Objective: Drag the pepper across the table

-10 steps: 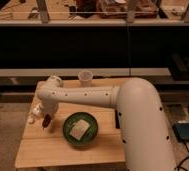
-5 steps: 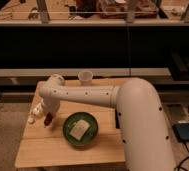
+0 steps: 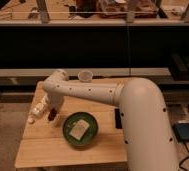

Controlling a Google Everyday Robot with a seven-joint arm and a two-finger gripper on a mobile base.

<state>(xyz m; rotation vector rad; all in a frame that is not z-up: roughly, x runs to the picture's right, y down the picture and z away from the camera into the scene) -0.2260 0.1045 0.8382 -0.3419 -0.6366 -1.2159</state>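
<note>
From my remote seat, the nearest thing is the thick white arm point(image 3: 140, 120), which fills the lower right and hides that side of the worktop point(image 3: 43, 147). The worktop's pale wood shows bare along the front and left edges.

A green plate point(image 3: 67, 131) sits on the worktop left of the arm, with a pale square piece point(image 3: 79, 130) lying in its middle.

Just left of the plate and a little farther back, the arm's forearm bends down from its elbow and ends in the gripper point(image 3: 52, 111). The gripper points down at the worktop near the left edge.

The pepper point(image 3: 51, 117) shows as a small dark red spot right at the tip of the gripper, above the worktop between the plate and a white bottle point(image 3: 38, 111). The bottle lies on its side just to the left. The pepper and the gripper look to be touching. I cannot tell whether the gripper is released or clenched on it, since the two merge into one dark patch.

Against the arm to the right of the plate, the edge of a black phone point(image 3: 118, 119) lies flat on the worktop.

Farther back, a small white cup point(image 3: 85, 76) stands upright near the rear edge. Behind the worktop runs a long bench point(image 3: 18, 74), dark underneath. A dark flat device point(image 3: 186, 132) lies on the floor to the right.
</note>
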